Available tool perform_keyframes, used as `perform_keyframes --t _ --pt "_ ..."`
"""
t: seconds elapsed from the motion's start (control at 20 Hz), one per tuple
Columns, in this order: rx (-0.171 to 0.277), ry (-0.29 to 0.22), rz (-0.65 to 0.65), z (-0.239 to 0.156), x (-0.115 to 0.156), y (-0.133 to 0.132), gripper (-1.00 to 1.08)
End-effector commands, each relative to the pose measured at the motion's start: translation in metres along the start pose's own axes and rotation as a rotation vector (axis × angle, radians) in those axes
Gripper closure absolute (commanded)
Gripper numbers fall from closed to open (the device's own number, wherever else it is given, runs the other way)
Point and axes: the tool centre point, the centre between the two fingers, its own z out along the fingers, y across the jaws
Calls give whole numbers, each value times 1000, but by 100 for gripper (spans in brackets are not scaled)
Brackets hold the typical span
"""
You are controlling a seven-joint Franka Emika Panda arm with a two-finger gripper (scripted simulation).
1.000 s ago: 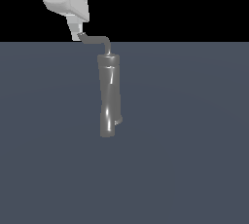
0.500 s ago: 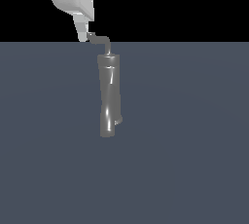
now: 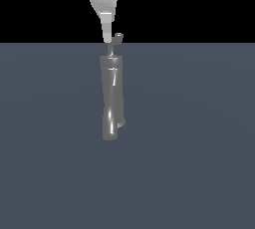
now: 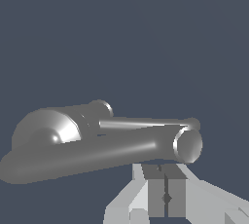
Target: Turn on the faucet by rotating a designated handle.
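Faucet (image 3: 111, 98) stands right below the fingers (image 4: 166, 179), which look closed, gripping nothing. Handle (image 3: 116, 44) sits just beside their tip. Likely rigid, glossy, slippery metal; push the thin rod near its hooked end.

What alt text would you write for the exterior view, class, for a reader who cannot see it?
A white gripper descends from above, its tip beside the thin bent handle atop a tall, glossy grey faucet. The faucet stands on a plain slate-blue surface under a black background.
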Motion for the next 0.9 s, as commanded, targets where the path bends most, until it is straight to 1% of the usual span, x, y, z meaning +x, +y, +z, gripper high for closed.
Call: perform_keyframes --t 0.0,0.05,0.1,0.85 --pt "0 1 41 0 37 3 108" --pt "0 1 41 0 37 3 108" --pt "0 0 0 0 10 1 108" --pt "0 1 28 0 69 -34 108"
